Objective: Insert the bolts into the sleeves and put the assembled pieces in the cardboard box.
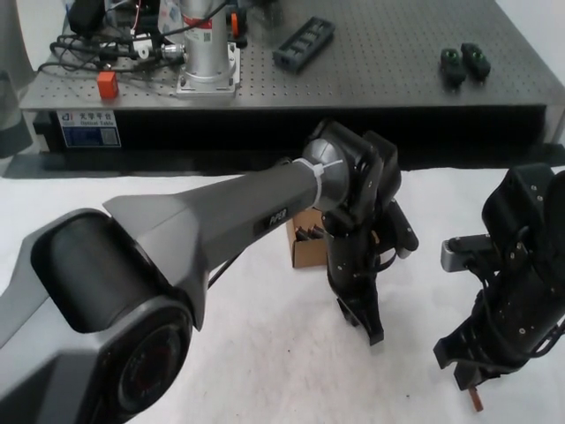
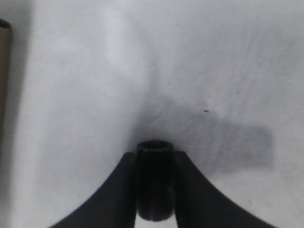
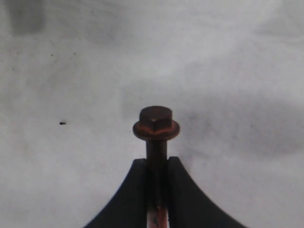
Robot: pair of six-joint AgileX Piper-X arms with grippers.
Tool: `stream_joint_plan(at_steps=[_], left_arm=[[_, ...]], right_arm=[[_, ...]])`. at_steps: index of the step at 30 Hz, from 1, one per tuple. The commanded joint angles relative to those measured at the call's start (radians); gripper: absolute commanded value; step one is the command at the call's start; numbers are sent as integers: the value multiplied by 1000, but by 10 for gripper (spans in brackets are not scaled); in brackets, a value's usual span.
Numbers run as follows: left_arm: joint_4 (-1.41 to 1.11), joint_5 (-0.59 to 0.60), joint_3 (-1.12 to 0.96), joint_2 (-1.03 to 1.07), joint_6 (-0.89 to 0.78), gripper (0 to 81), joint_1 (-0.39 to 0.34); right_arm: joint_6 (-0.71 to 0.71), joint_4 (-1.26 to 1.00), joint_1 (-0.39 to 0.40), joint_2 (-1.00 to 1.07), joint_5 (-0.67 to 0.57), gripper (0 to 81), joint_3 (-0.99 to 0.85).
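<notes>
A black sleeve (image 2: 154, 183) stands between the fingers of my left gripper (image 2: 154, 190), which is shut on it, its open bore facing outward over the white cloth. In the high view this gripper (image 1: 366, 327) hangs in the middle, just in front of the cardboard box (image 1: 305, 252). A rusty brown bolt (image 3: 156, 130) with a flanged hex head is clamped by its shank in my right gripper (image 3: 156, 190). That gripper (image 1: 472, 384) hangs low at the right, the bolt's tip (image 1: 477, 399) poking out beneath it.
The small cardboard box holds a few dark pieces (image 1: 309, 234), partly hidden behind the left arm. Behind the white cloth stands a perforated metal bench (image 1: 388, 71) with a black tray (image 1: 304, 42), two dark parts (image 1: 463, 64), cables and a metal post (image 1: 208, 53).
</notes>
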Motion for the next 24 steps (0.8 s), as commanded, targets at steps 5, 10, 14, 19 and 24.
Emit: stream_joint_plan(at_steps=[5, 10, 14, 19, 24], left_arm=[[55, -36, -24, -35, -91, 6, 2], [66, 136, -18, -152, -221, 6, 61], [-8, 292, 118, -297, -319, 6, 115], [-247, 316, 491, -548, -375, 6, 138], [-697, 594, 850, -798, -495, 6, 138]], right_arm=[[38, -91, -11, -38, -158, 29, 5], [170, -289, -27, -133, -329, 29, 57], [316, -518, -26, -215, -417, 29, 121], [582, -884, -20, -304, -495, 29, 216], [783, -1317, 67, -305, -526, 29, 274]])
